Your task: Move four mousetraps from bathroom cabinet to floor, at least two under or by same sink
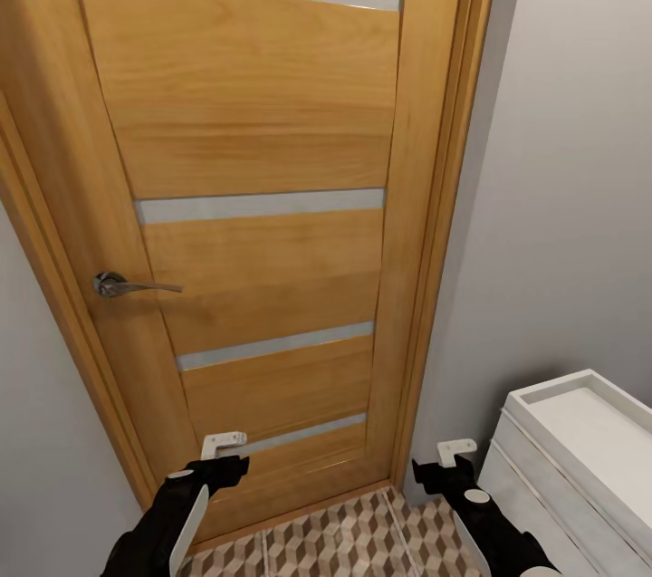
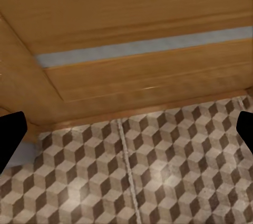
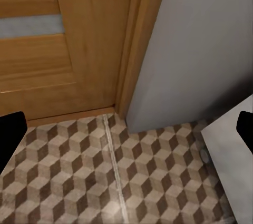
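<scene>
A closed wooden door (image 1: 254, 197) stands directly ahead – orange-brown, with four narrow grey glass strips (image 1: 261, 206) running across it and a chrome lever handle (image 1: 127, 286) near its left edge. The door frame (image 1: 444, 197) borders it on the right, and a plain grey wall (image 1: 570, 197) continues to the right of that frame.

At the foot of the door lies the bathroom floor (image 1: 353, 541), tiled in a brown, beige and white cube pattern with pale grout lines. To the right of the door, against the grey wall, stands a white unit (image 1: 580, 450) with a recessed top and flat front panels – whether it is the sink cannot be told from this angle.

Left end effector (image 1: 217, 466): black, held low in front of the door's bottom panel, above the floor. In the left wrist view its two fingers (image 2: 11, 134) sit at opposite edges, spread wide with nothing between them.

Right end effector (image 1: 444, 471): black, held low before the base of the door frame, just left of the white unit. In the right wrist view its fingers (image 3: 10, 132) are likewise spread apart and hold nothing; the corner of the white unit (image 3: 232, 150) appears beside the floor (image 3: 105, 176)
</scene>
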